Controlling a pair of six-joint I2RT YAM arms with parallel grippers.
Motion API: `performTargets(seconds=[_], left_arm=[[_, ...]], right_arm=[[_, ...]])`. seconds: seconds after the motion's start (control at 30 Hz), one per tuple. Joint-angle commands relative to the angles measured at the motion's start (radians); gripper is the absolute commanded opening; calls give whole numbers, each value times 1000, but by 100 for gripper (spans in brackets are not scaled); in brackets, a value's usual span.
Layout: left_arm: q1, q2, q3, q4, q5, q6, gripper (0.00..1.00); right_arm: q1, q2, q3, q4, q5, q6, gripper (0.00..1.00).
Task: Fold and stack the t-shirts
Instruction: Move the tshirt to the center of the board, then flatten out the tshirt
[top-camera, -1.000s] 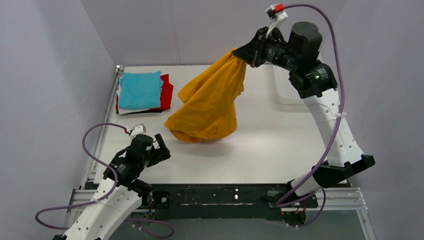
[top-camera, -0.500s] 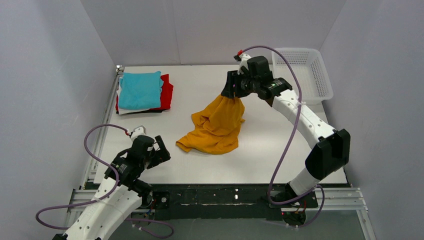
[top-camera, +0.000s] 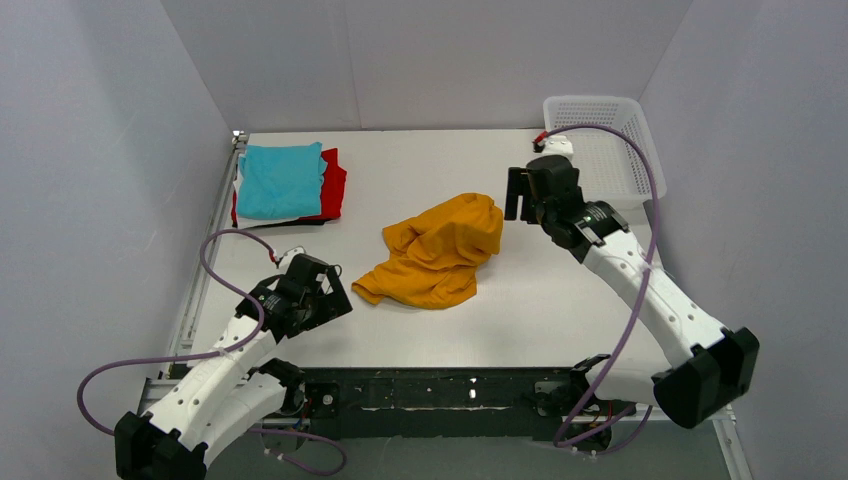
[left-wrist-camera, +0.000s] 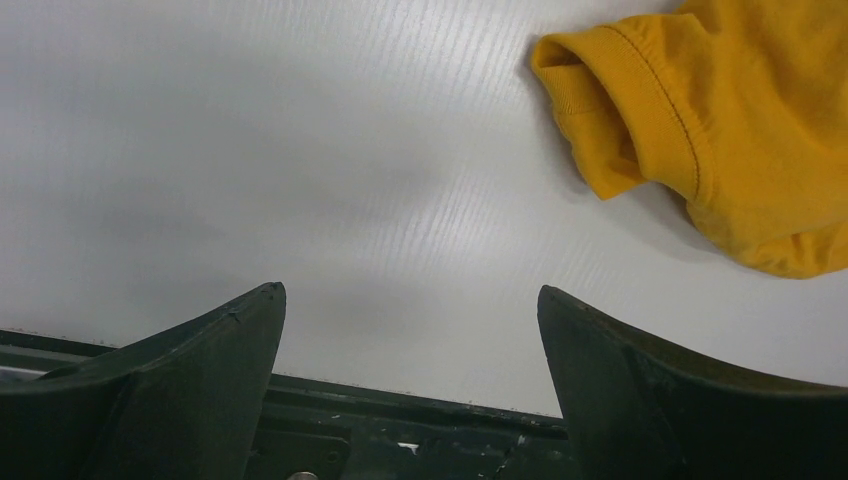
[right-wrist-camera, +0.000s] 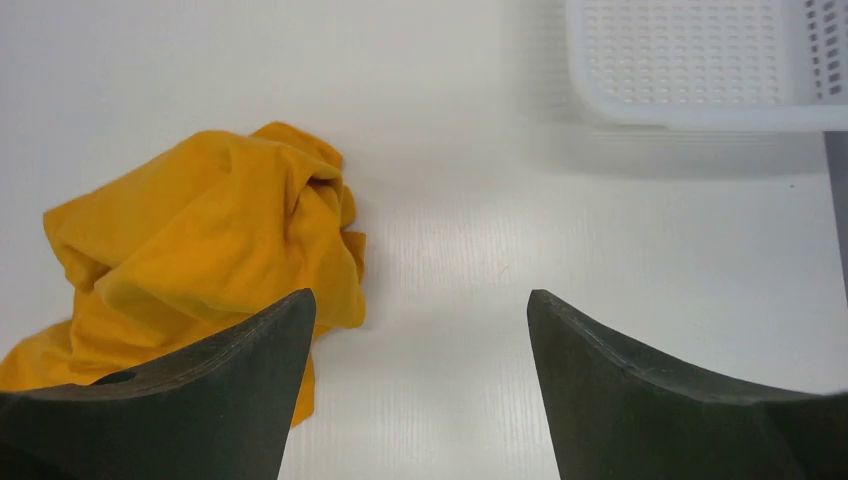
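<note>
One mustard-orange t-shirt (top-camera: 438, 250), hung from the right claw (right-wrist-camera: 418, 296) a second ago, is now dropped in a crumpled heap on the tabletop (top-camera: 420, 330); that claw is spread wide, empty, just beside it. The left claw (left-wrist-camera: 410, 288) is likewise held open near the heap's near-left edge. Flattening is judged next. Collar and sleeves cannot be sorted out; in the folded stack (top-camera: 285, 180) the lower shirts are mostly covered.

No readable text or labels anywhere.
</note>
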Motion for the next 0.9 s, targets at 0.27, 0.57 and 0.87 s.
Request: performTargets(seconds=[0.27,0.57,0.87], left_arm=[[81,384,47,312,139,-7,98],[87,622,61,518,225,-34,94],[73,797,87,679,379,-41,59]], right_arm=[[-7,-356,-440,261,-514,191,80],[70,-120,-497,431,-528,261,70],[144,183,-428,495,-380,274,66]])
